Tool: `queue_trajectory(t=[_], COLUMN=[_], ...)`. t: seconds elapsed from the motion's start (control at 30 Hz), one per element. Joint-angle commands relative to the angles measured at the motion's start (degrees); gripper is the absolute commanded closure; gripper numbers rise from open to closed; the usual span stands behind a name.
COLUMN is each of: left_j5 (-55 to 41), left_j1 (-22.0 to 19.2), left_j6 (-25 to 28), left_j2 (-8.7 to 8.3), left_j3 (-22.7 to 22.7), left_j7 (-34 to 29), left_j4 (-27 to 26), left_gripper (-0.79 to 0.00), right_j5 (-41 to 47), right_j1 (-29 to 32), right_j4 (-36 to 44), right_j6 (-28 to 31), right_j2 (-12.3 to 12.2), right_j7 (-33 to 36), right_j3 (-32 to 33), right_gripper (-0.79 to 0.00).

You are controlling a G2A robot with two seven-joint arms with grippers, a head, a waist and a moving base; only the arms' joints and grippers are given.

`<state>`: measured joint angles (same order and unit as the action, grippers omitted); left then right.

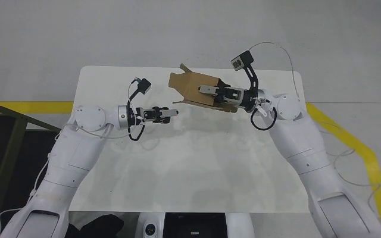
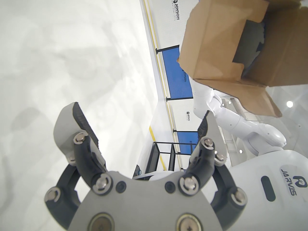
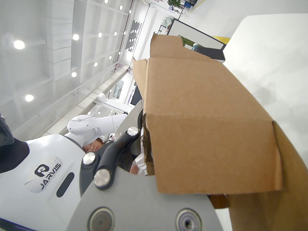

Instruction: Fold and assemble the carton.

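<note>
While right fingers (image 1: 208, 90) clamp the carton (image 1: 191, 84), left fingers (image 2: 72, 126), spread apart, hover near it.

Empty left jaws spread wide, right jaws clamped

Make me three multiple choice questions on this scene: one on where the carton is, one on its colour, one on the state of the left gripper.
1. Where is the carton?
A. lying flat on the floor
B. held up over the table by the right gripper
C. on a shelf

2. What colour is the carton?
A. white
B. brown
C. blue

3. How is the left gripper?
A. open and empty
B. shut on a flap
C. shut on nothing

Answers:
1 B, the left wrist view shows it in the air, and the top view shows the right gripper on it.
2 B, it is plain brown cardboard in every view.
3 A, its fingers stand apart with nothing between them.
</note>
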<state>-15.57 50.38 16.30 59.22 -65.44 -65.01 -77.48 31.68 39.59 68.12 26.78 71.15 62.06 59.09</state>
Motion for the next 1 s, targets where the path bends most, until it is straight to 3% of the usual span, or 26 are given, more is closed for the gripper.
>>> queue_trajectory(t=[0.0, 0.23, 0.97], left_j5=[-0.3, -1.1, -2.3], left_j1=[-0.1, -0.8, -1.1], left_j6=[-0.2, -0.3, -0.1], left_j2=[-0.02, -0.17, 0.12], left_j3=[-0.1, -1.1, 0.5], left_j7=[0.0, 0.0, -0.3], left_j4=[-0.4, 0.2, -0.2], left_gripper=[-0.785, -0.785, -0.785], right_j5=[-1.2, -4.6, -3.8], right_j1=[0.1, 0.3, 0.2], right_j4=[0.0, 0.3, 1.6], right_j6=[-0.4, -1.1, -1.1], right_j2=[0.0, 0.0, 0.8], right_j7=[-0.7, 0.0, 2.4], right_j3=[-0.1, -0.8, -2.7], right_gripper=[0.0, 0.0, 0.0])
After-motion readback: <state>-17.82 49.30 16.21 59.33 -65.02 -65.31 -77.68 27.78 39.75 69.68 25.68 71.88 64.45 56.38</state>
